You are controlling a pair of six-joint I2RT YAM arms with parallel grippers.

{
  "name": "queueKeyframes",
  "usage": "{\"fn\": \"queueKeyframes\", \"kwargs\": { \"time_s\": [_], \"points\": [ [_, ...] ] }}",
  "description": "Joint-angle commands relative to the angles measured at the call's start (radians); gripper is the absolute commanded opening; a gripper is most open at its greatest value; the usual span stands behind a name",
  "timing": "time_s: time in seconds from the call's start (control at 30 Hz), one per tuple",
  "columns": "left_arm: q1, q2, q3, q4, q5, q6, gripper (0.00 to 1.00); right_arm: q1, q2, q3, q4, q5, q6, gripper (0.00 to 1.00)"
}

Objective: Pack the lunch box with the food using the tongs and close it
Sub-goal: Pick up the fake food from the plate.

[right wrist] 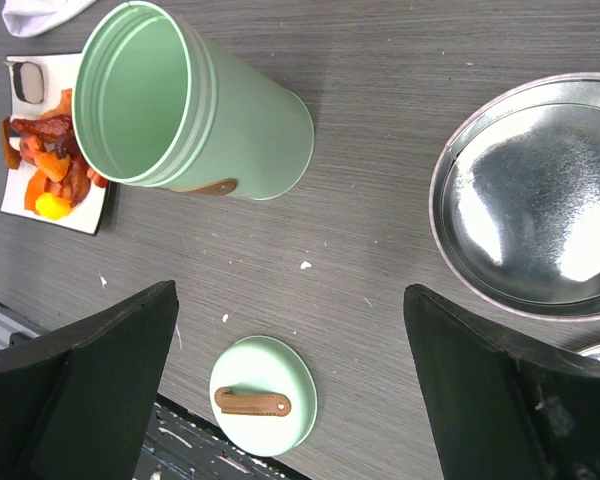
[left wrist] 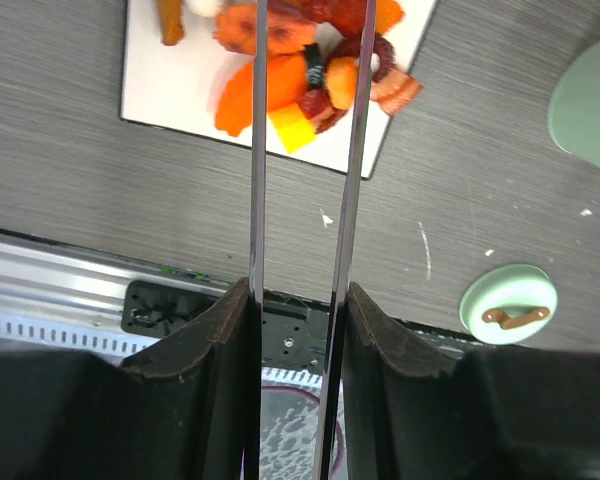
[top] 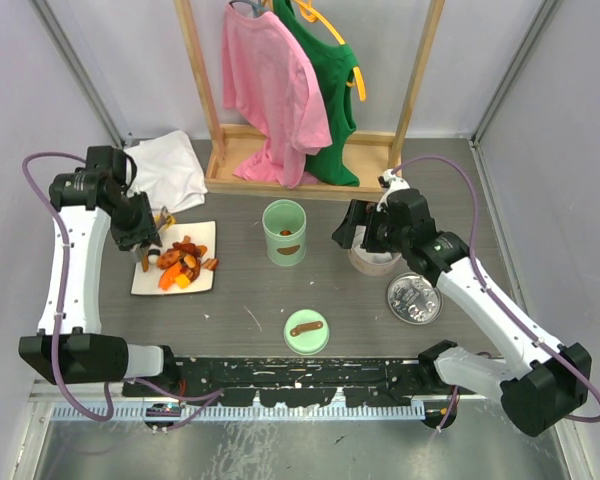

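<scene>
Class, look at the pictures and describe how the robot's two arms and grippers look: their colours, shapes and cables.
The left arm and right arm have white tubular links with chunky black joints and black bases. A purple cable loops along each. The left gripper and right gripper have two matte black, wedge-shaped fingers each.

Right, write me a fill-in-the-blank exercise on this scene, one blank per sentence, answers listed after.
1. The left gripper is shut on the ___, which point toward the food.
2. The right gripper has its jaws ___ and holds nothing.
3. The lunch box stands upright while its ___ lies apart on the table.
4. The lunch box is coloured pale ___.

Answers: tongs; open; lid; green.
</scene>
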Motion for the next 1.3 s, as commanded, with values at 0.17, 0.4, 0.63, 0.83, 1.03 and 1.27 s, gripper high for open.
{"fn": "queueKeyframes", "kwargs": {
  "time_s": [0.17, 0.4, 0.63, 0.83, 1.03, 1.27],
  "points": [
    [-0.080, -0.056, 0.118, -0.002, 0.196, -0.020, 0.26, -0.001, -0.078, 0.009, 0.088, 0.023, 0.008, 1.00],
    [-0.216, -0.049, 0.200, 0.020, 0.243, -0.085, 0.26, -0.001, -0.101, 0.004, 0.093, 0.045, 0.019, 1.00],
    [-0.342, -0.038, 0.230, 0.048, 0.258, -0.138, 0.26, -0.002, -0.108, 0.000, 0.091, 0.047, 0.024, 1.00],
    [-0.435, -0.019, 0.250, 0.080, 0.268, -0.176, 0.26, 0.000, -0.111, -0.006, 0.090, 0.045, 0.030, 1.00],
    [-0.501, -0.007, 0.223, 0.130, 0.282, -0.203, 0.26, -0.001, -0.117, -0.012, 0.090, 0.049, 0.034, 1.00],
    [-0.541, 0.020, 0.214, 0.151, 0.293, -0.213, 0.27, -0.001, -0.120, -0.012, 0.082, 0.058, 0.032, 1.00]
  ]
}}
